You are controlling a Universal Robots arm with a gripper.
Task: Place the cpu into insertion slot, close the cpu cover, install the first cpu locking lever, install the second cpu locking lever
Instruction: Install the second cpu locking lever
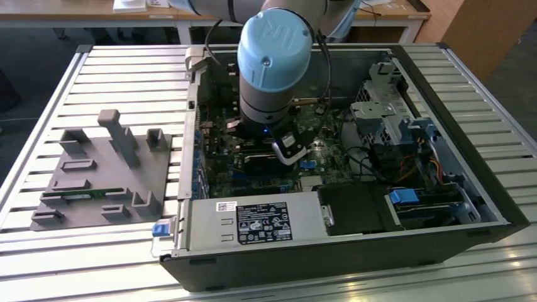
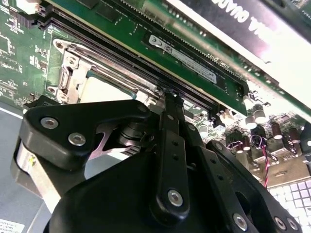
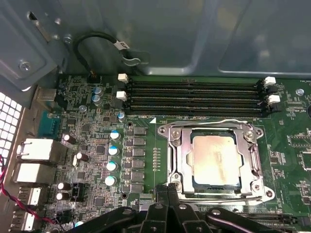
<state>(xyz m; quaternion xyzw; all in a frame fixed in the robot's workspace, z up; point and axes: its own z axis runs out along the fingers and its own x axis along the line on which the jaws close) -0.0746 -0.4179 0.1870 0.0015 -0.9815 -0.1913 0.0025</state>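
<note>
Hovering inside the open computer case (image 1: 436, 189), the arm (image 1: 273, 56) hangs over the green motherboard (image 3: 97, 111) with its pincer (image 3: 167, 191) right at the near edge of the insertion slot (image 3: 175, 145). Fingers (image 3: 160, 194) are pressed together, narrow, nothing visibly held between them. The cpu (image 3: 216, 158), pale tan-silver, lies flat in the slot. The cpu cover (image 3: 255, 155) is down, framing the chip through its cut-out centre. A thin wire locking lever (image 3: 209, 123) runs along the slot's far edge beside the memory slots (image 3: 194, 97); another lever (image 3: 223, 198) runs along the near edge next to the fingertips. Cannot tell whether either is latched. In the second wrist view the fingers (image 2: 170, 145) sit just beside the cover's metal rim (image 2: 73, 73). In the exterior view a grey fixture tray (image 1: 100, 176) rests on the slatted surface (image 1: 126, 75), to the exterior view's left of the case.
</note>
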